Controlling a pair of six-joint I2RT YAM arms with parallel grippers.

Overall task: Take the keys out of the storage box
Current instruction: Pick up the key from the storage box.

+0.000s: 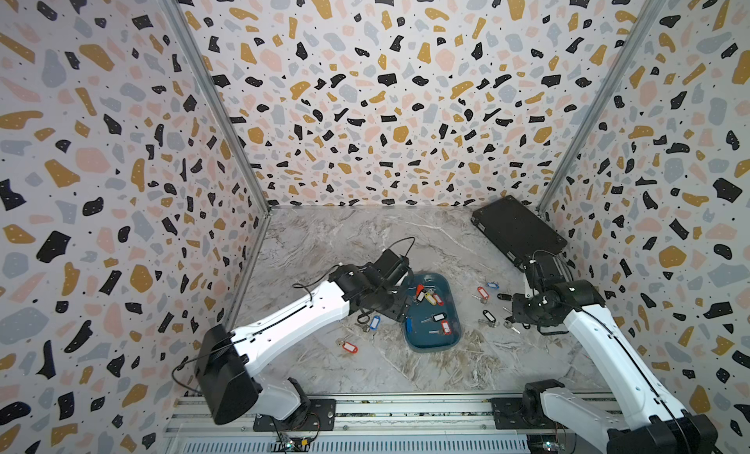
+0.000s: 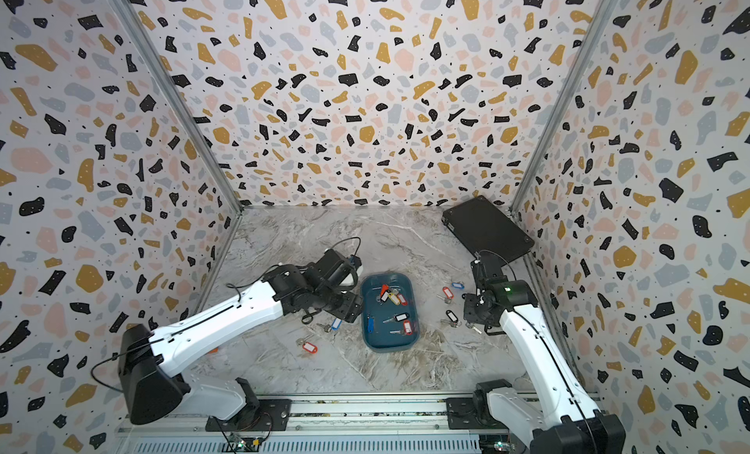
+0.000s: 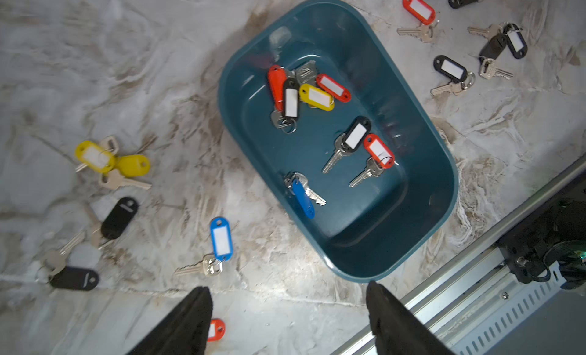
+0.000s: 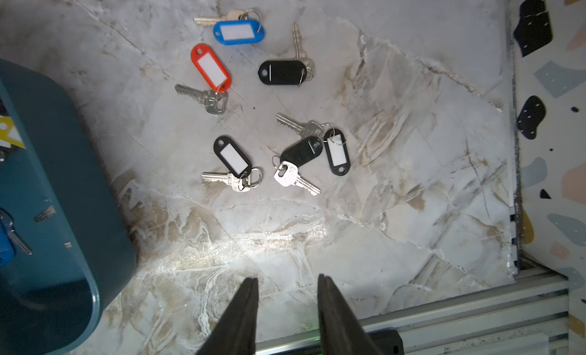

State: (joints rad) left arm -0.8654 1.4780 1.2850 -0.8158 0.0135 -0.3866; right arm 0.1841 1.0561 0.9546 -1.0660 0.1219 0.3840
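on the marbled tabletop the teal storage box sat near the middle, lidless. in the left wrist view seven of the keys lay on its floor. near one end was a cluster with a plain red tag, a black tag, a yellow tag and a labelled red tag, touching or overlapping. near the middle a black-tagged key lay just beside a red-tagged key. apart from these lay a blue-tagged key.

other keys lay out on the tabletop on both sides of the box. to the robot's left were two yellow tags, two black ones, a blue one and a red one partly hidden behind one jaw. to the robot's right, the right wrist view showed a blue tag, a red tag and four black tags, each ringed to a silver key.

the left jaws stood spread wide with nothing between them, beside the box's left rim in the top views. the right jaws were parted too and empty, over bare tabletop near the right-hand keys. a flat black case lay in the far right corner.
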